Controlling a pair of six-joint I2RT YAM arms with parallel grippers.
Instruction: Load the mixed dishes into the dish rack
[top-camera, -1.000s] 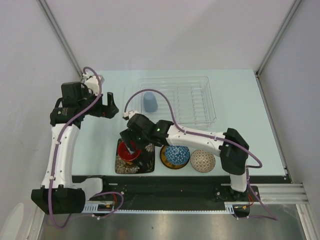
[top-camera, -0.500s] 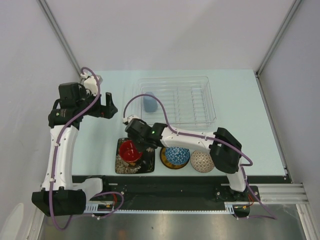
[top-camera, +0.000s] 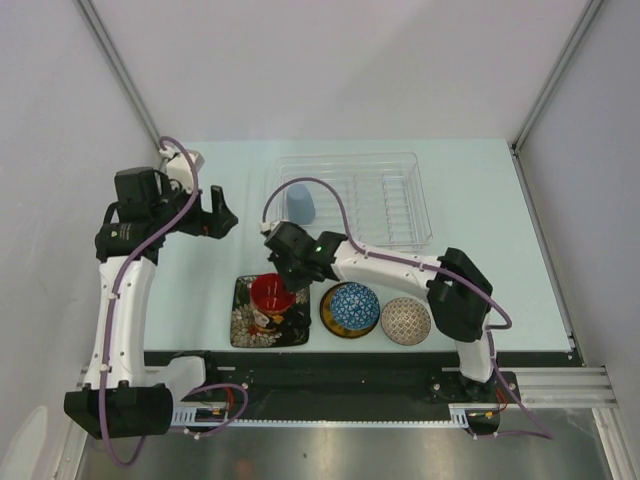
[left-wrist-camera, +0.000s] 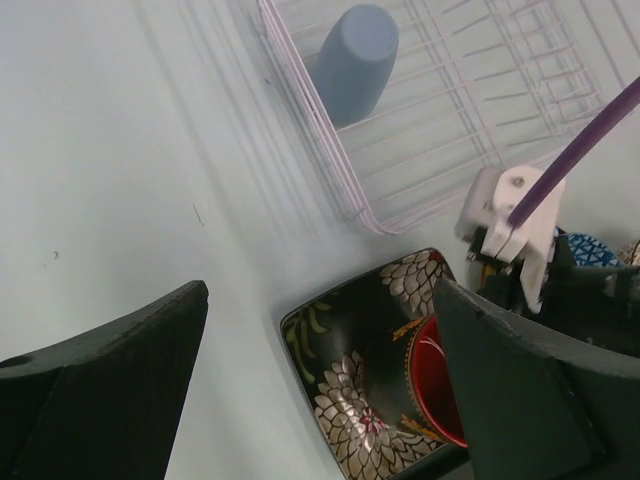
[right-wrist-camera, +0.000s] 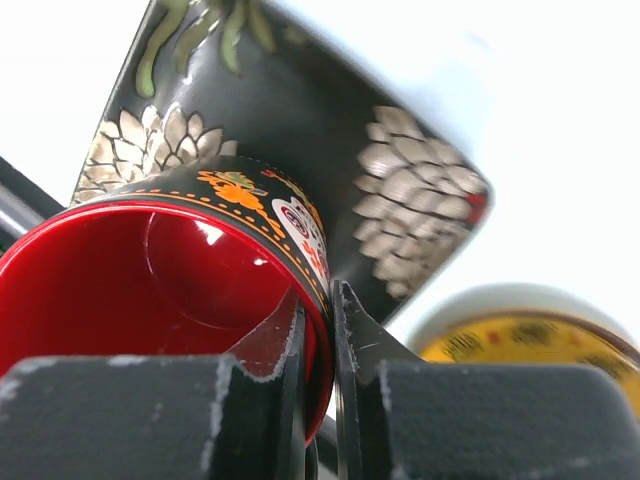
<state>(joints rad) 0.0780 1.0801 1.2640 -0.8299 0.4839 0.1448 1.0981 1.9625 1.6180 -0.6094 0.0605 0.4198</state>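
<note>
My right gripper (top-camera: 281, 275) (right-wrist-camera: 318, 300) is shut on the rim of the dark floral red-lined mug (top-camera: 270, 293) (right-wrist-camera: 150, 270), one finger inside and one outside. The mug is over the black square floral plate (top-camera: 243, 322) (right-wrist-camera: 300, 100) (left-wrist-camera: 350, 400); I cannot tell whether it still touches it. The pale blue cup (top-camera: 300, 203) (left-wrist-camera: 355, 62) stands in the clear dish rack (top-camera: 395, 160) (left-wrist-camera: 320, 130). A blue patterned bowl (top-camera: 354, 305) sits on the yellow saucer (top-camera: 328, 318) (right-wrist-camera: 520, 345), with a brownish bowl (top-camera: 405, 320) beside it. My left gripper (top-camera: 215, 215) (left-wrist-camera: 320, 295) hangs open, holding nothing, left of the rack.
The rack's ribbed slots to the right of the cup hold nothing. Purple cables loop over both arms; the right arm's cable (top-camera: 325, 195) arcs across the rack's left part. The table's front edge (top-camera: 350, 350) runs just below the bowls.
The right gripper has shut on the mug's rim and its wrist has swung toward the rack, the mug shifting slightly with it. The left arm has barely moved.
</note>
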